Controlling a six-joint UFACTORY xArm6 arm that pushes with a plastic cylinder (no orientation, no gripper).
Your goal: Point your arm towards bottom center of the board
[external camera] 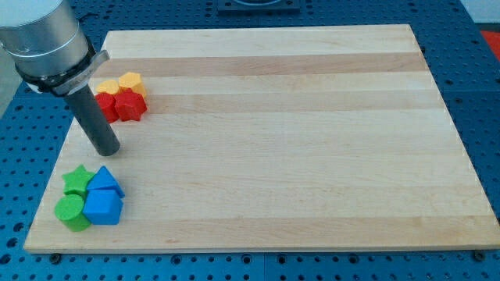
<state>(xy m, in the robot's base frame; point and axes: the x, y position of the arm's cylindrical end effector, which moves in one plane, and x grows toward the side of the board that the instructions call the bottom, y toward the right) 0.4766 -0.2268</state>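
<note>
Plainly, my tip (107,149) rests at the frame's left on the pale wooden tabletop (281,140), between red (130,105) and yellow blocks (130,81) above and green (76,181) and blue blocks (104,207) below. No claw shows, only a rod; blue perforated surface (480,94) surrounds the tabletop.

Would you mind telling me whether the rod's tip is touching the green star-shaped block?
Apart. The camera view shows bare wood between my tip and the green star-shaped block, which lies below it.

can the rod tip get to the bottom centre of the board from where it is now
Probably yes. My tip sits near the board's left edge, between the red and yellow blocks above and the green and blue blocks below. A diagonal slide toward the bottom centre looks free, passing just right of the blue blocks.
</note>
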